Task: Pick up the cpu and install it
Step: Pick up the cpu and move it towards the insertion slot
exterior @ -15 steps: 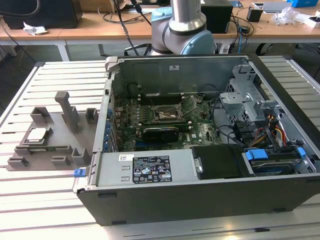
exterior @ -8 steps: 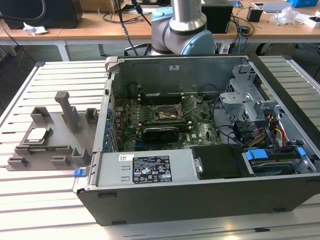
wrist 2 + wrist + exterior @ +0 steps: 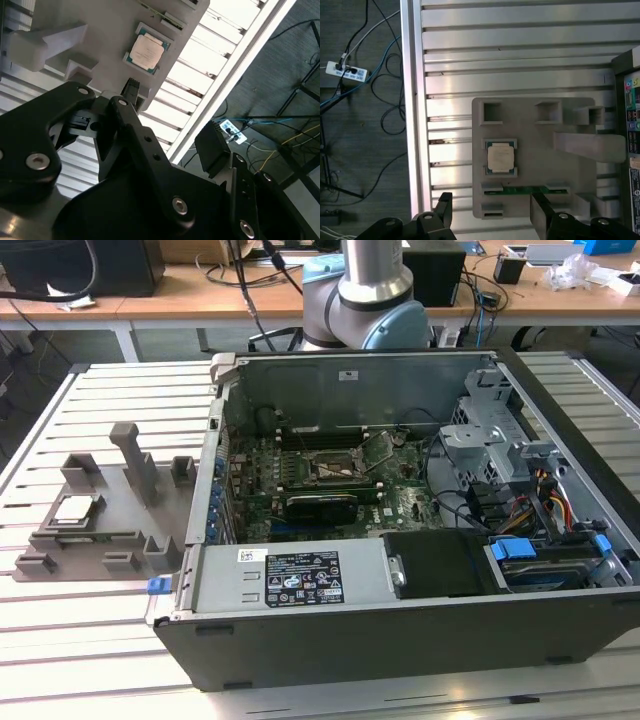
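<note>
Approach stage: the one cpu (image 3: pixel 77 508) lies in its single grey holder (image 3: pixel 125 505) on the slatted desk (image 3: pixel 110 390), at the exterior view's left, beside one open computer case (image 3: pixel 400 630). The lone gripper (image 3: pixel 492 215) hovers spread and empty over the holder; a grasp calls for centring on the cpu.

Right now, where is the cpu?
On the exterior view's left, the cpu sits in the grey holder, outside the open computer case.
</note>
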Robot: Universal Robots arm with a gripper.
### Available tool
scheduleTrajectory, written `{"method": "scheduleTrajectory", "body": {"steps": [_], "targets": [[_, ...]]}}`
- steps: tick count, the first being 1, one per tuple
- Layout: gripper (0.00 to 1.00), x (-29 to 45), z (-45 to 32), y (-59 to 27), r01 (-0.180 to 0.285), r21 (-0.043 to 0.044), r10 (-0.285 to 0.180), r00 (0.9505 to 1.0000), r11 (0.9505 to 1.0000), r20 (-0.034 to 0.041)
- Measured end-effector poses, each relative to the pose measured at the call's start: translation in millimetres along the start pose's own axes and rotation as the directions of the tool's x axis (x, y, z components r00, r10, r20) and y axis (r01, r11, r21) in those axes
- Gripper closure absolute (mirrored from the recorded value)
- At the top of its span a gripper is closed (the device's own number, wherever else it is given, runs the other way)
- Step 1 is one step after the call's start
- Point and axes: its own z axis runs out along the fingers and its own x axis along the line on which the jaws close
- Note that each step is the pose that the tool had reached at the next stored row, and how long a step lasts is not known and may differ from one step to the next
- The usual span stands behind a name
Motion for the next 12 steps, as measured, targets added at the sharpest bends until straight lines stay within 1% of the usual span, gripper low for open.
{"method": "scheduleTrajectory", "body": {"steps": [4, 12], "targets": [[0.28, 0.0, 3.8, -0.1, 0.000, 0.0000, 0.000, 1.0000, 1.0000, 0.0000], [0.28, 0.2, 9.0, -0.2, 0.000, 0.0000, 0.000, 1.0000, 1.0000, 0.0001]]}}
